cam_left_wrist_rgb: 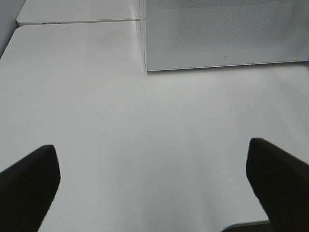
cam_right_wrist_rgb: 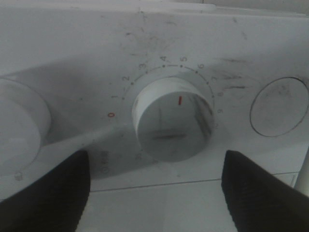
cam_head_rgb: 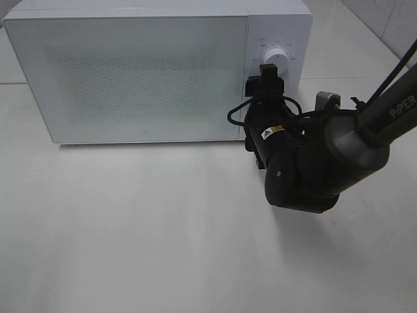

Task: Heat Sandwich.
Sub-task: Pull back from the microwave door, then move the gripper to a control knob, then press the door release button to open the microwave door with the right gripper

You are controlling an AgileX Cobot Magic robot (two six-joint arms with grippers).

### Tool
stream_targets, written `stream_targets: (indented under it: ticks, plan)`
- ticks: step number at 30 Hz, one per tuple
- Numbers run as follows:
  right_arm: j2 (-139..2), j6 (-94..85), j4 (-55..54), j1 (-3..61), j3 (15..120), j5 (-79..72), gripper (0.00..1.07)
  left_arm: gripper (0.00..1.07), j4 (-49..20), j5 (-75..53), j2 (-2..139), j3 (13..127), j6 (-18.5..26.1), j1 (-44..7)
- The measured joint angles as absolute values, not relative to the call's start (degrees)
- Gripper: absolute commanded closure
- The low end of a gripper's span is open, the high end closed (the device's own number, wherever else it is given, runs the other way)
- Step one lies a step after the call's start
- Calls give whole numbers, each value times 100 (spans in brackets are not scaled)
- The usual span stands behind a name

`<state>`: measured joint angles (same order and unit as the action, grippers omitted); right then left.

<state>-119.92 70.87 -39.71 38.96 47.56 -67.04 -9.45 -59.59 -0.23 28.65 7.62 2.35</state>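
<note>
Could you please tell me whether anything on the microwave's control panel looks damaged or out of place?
Only wear: dark scuffs smear the face of the numbered dial and the control panel around its numbers. The dial looks whole, and nothing appears broken or askew.

We are reading "PiPER" on the right arm (cam_head_rgb: 395, 111); on the microwave panel (cam_right_wrist_rgb: 72, 58) we are reading a red 0, then 1 to 6 around the knob (cam_right_wrist_rgb: 173, 121); later digits are blurring out

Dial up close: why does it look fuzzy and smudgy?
Right wrist view: the numbered dial sits close to the lens, slightly soft, with dark streaks and a grey shadow beside it. Exterior high view: sharper, evenly lit, soft shadow under the arm.
</note>
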Motion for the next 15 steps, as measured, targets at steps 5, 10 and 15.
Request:
stream_targets:
  ticks: [5,10,15]
  plan:
    - [-11906,6818,-3976,3896,4710,-6629,31,5,-945,-5959,-23,2865,762,235]
    - [-11614,6320,-3885,3879,4532,-6394,31,5,-945,-5959,-23,2865,762,235]
    - [-11304,5466,-3627,3867,4228,-5644,31,5,-945,-5959,-23,2865,762,235]
